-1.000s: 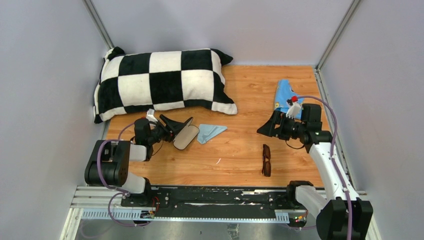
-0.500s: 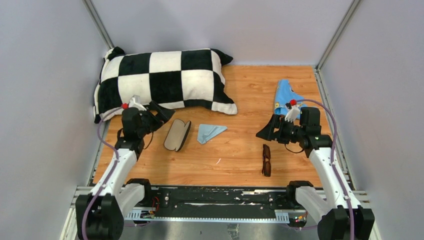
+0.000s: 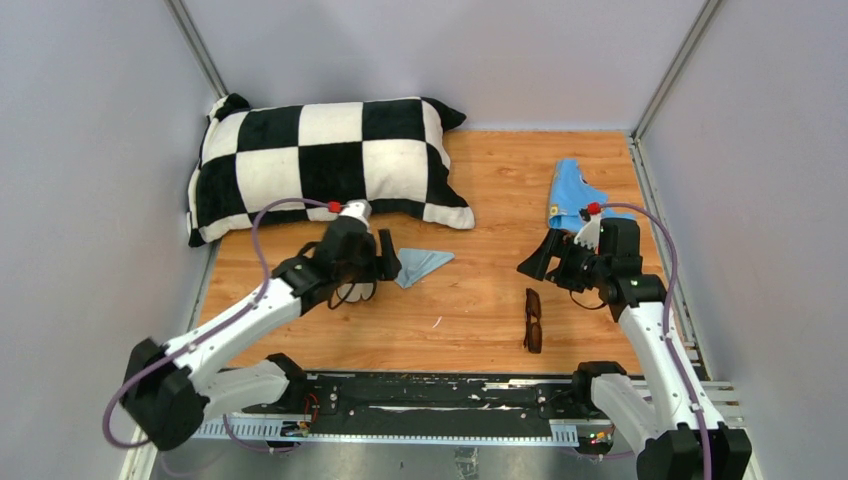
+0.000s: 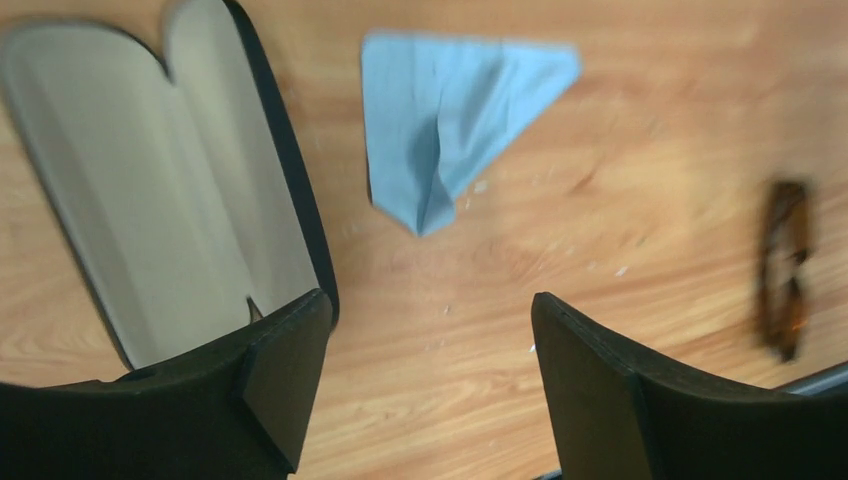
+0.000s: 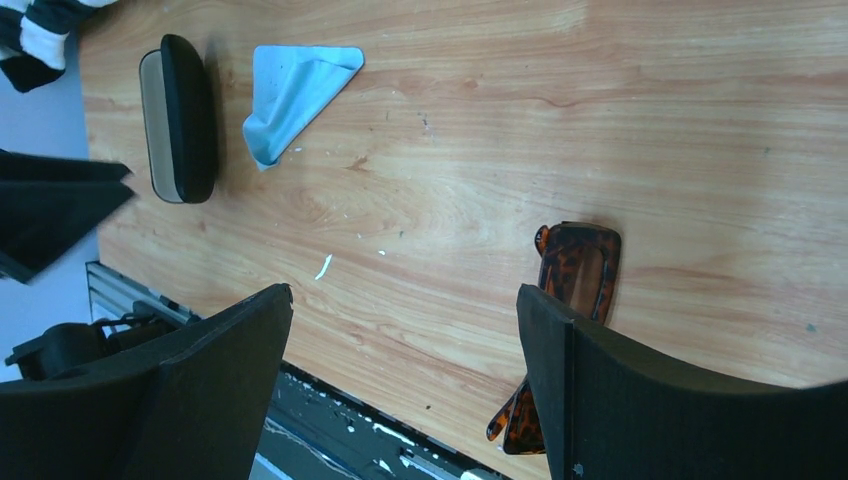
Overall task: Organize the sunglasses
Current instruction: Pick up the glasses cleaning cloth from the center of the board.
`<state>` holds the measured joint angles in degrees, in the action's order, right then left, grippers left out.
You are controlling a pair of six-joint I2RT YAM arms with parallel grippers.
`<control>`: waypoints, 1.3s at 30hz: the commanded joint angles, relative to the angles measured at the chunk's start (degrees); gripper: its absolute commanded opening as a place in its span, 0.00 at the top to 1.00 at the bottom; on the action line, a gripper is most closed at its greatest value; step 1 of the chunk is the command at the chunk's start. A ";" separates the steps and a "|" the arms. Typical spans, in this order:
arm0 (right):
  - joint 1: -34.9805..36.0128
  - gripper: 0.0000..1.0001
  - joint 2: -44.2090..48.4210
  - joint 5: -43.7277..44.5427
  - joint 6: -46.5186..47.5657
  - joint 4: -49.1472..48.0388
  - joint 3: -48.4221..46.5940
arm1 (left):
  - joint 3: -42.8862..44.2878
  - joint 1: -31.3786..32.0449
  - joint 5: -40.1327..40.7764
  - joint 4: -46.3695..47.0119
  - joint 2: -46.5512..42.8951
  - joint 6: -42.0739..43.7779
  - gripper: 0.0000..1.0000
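Your left hand [image 4: 425, 315] stands wide open and holds nothing. It hangs over the near end of the open black case [image 4: 150, 180], whose pale lining faces up; whether a finger touches the case cannot be told. The folded blue cloth [image 4: 440, 130] lies just right of the case. Your right hand [image 5: 400, 300] is also spread wide and empty, above the bare desk [image 5: 620, 120]. The sunglasses [image 3: 533, 320] lie folded on the desk at the near right, just on the near side of your right hand, well apart from the case and touched by neither hand.
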<state>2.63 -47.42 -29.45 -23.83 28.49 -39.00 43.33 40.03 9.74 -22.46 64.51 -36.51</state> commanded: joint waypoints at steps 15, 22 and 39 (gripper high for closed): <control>0.88 0.13 3.42 3.25 1.12 7.96 -1.02 | 13.93 5.14 11.58 4.09 28.36 4.03 0.40; 0.89 0.13 3.30 2.82 1.25 8.32 -0.96 | 14.18 4.71 11.09 4.11 30.42 4.53 0.46; 0.89 0.14 1.89 2.47 1.11 7.19 -0.46 | 14.00 4.71 7.98 4.87 33.56 5.26 0.66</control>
<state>2.63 -45.65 -26.55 -23.11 34.76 -38.92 56.77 45.01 17.96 -18.44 96.47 -31.66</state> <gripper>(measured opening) 0.861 0.360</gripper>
